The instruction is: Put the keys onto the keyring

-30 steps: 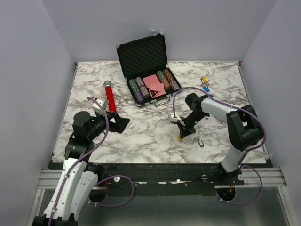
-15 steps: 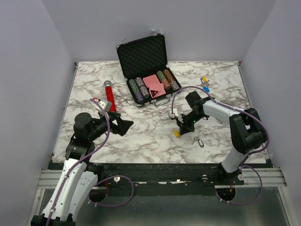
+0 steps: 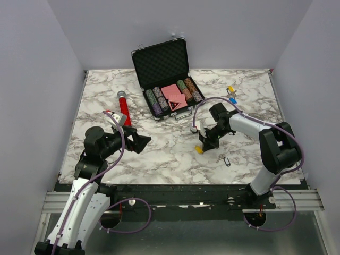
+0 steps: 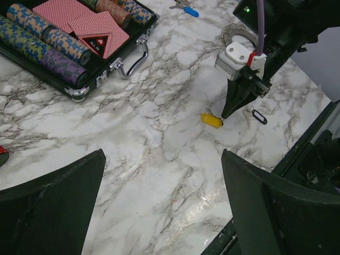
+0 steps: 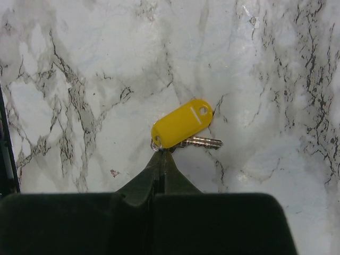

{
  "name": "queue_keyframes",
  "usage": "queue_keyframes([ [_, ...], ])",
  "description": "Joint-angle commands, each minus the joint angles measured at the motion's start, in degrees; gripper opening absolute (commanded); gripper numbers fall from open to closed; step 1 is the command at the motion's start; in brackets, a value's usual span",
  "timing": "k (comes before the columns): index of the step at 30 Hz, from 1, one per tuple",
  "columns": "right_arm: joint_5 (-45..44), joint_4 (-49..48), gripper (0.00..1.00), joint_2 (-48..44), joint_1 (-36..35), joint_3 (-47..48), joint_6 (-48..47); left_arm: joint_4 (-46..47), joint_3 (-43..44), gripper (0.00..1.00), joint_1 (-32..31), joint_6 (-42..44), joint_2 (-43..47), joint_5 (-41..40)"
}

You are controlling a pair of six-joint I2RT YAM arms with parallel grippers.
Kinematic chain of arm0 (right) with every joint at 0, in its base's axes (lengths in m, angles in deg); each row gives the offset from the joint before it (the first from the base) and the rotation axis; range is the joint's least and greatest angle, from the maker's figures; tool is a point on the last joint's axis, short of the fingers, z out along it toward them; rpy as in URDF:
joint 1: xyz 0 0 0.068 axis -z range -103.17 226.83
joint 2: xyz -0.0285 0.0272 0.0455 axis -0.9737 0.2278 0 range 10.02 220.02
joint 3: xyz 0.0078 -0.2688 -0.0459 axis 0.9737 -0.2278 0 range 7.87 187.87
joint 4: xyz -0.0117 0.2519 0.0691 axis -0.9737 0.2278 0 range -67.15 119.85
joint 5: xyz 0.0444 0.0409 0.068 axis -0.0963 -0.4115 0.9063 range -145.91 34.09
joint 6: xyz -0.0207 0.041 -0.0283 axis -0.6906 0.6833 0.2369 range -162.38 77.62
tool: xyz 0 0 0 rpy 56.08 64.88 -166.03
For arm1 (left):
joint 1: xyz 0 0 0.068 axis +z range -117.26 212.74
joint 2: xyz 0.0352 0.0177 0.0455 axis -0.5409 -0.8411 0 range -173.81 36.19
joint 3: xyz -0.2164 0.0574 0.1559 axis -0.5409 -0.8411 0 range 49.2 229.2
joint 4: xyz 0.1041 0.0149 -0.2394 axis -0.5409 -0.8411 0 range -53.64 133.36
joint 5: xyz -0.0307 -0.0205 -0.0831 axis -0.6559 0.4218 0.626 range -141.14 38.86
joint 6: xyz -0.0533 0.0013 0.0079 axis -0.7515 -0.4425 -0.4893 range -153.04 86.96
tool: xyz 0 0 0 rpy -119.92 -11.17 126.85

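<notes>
A yellow-tagged key (image 5: 182, 124) lies on the marble, also seen as the yellow-tagged key (image 3: 200, 150) near the table's middle right. My right gripper (image 5: 162, 154) is shut, its tips pinching that key's small ring. A black-tagged key (image 3: 227, 161) lies just to the right. Further back lie a blue-tagged key (image 3: 232, 100) and another yellow-tagged one (image 3: 230, 89). The keyring (image 4: 232, 31) shows only as a silver arc behind the right arm. My left gripper (image 3: 139, 141) hovers open over bare marble, well left of the keys.
An open black case (image 3: 167, 79) with poker chips and cards stands at the back centre. A red stick with a grey head (image 3: 123, 108) lies at the back left. The table's front edge (image 3: 180, 183) runs close in front of the black-tagged key.
My right gripper has shifted slightly back and left, and the yellow-tagged key came along with it. My left gripper has edged a little to the right.
</notes>
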Motion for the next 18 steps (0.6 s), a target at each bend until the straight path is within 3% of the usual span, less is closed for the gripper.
queue_keyframes([
  [1,-0.1,0.1,0.01,-0.3,-0.6,-1.3,0.2,1.0,-0.3,0.98,-0.3,0.8,-0.1,1.3],
  [18,0.3,0.6,0.16,0.6,-1.0,-1.7,0.3,0.6,-0.2,0.98,-0.4,1.0,0.0,1.2],
])
